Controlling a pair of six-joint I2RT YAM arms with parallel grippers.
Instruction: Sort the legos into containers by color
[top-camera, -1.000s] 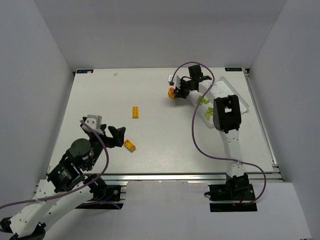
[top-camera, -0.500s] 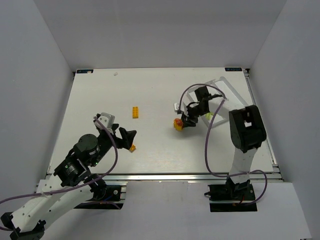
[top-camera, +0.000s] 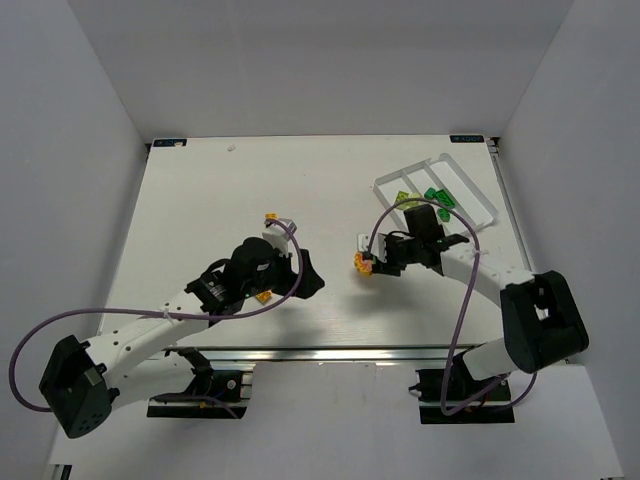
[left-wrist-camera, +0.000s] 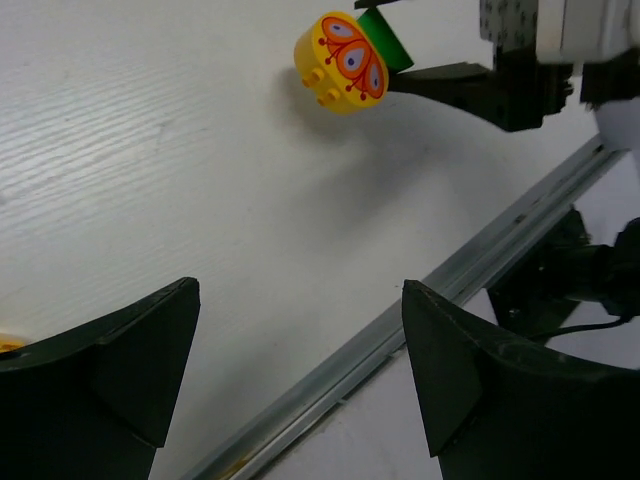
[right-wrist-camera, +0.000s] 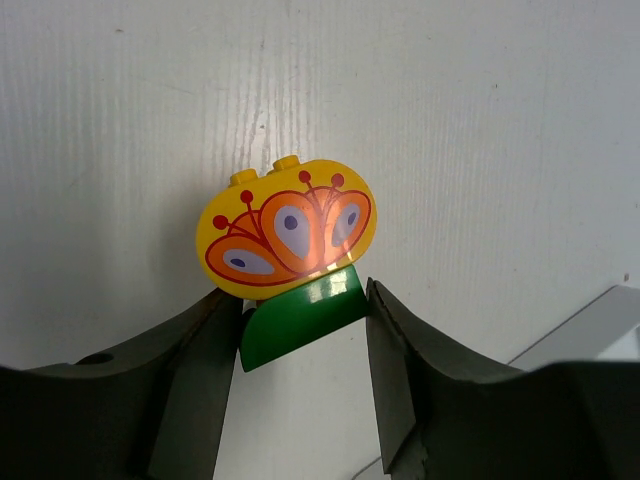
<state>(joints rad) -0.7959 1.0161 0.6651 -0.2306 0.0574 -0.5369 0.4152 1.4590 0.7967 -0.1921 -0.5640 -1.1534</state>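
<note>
My right gripper (right-wrist-camera: 300, 325) is shut on the green base (right-wrist-camera: 298, 318) of the round yellow piece with an orange-red butterfly print (right-wrist-camera: 288, 232), holding it near the table middle (top-camera: 362, 263). My left gripper (left-wrist-camera: 300, 370) is open and empty, its fingertips pointing at that piece (left-wrist-camera: 343, 60) from a short way left (top-camera: 310, 273). The clear tray (top-camera: 470, 195) lies at the back right with dark green bricks (top-camera: 437, 195) and lime bricks (top-camera: 404, 201) in it. One orange brick (top-camera: 270, 217) lies behind my left arm, another (top-camera: 263, 296) beside it.
The table's metal front rail (left-wrist-camera: 420, 320) runs close under my left gripper. A corner of the tray (right-wrist-camera: 605, 330) shows at the right of the right wrist view. White walls enclose the table on three sides.
My right gripper has carried the round piece from beside the tray toward the near middle. My left arm has swung right past the orange bricks toward that piece.
</note>
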